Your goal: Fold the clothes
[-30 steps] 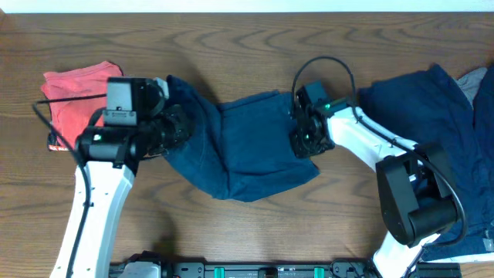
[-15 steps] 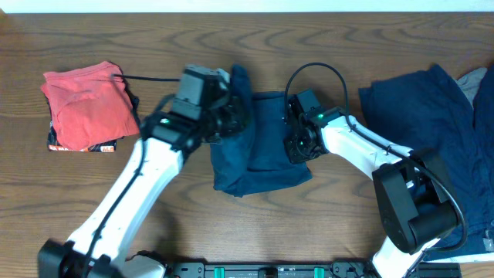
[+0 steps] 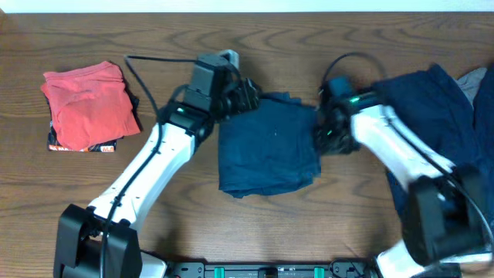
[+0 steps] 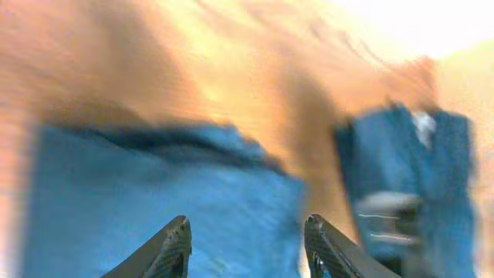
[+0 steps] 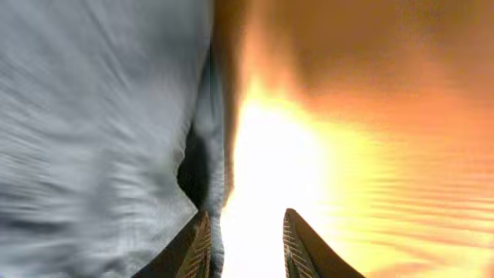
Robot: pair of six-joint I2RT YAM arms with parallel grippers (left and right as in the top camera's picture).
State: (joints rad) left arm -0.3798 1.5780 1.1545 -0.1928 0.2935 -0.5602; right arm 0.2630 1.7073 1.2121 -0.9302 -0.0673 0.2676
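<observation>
A dark navy garment (image 3: 266, 147) lies folded into a rough rectangle in the middle of the wooden table. My left gripper (image 3: 251, 93) is at its far left corner, open and empty. In the blurred left wrist view its gripper (image 4: 247, 225) has spread fingers over the blue cloth (image 4: 154, 193). My right gripper (image 3: 324, 137) is at the garment's right edge. In the right wrist view the gripper (image 5: 245, 220) is open with cloth (image 5: 93, 116) beside the left finger and bare table between the fingers. A second navy garment (image 3: 432, 108) lies spread at the right, partly under my right arm.
A red folded garment (image 3: 85, 104) lies at the far left on a dark item (image 3: 55, 144). A grey cloth (image 3: 475, 77) shows at the right edge. The table's far edge (image 3: 247, 6) runs along the top.
My left gripper carried the garment's left part over to the right, laid it down and let go. My right gripper moved right, off the garment to its right edge.
</observation>
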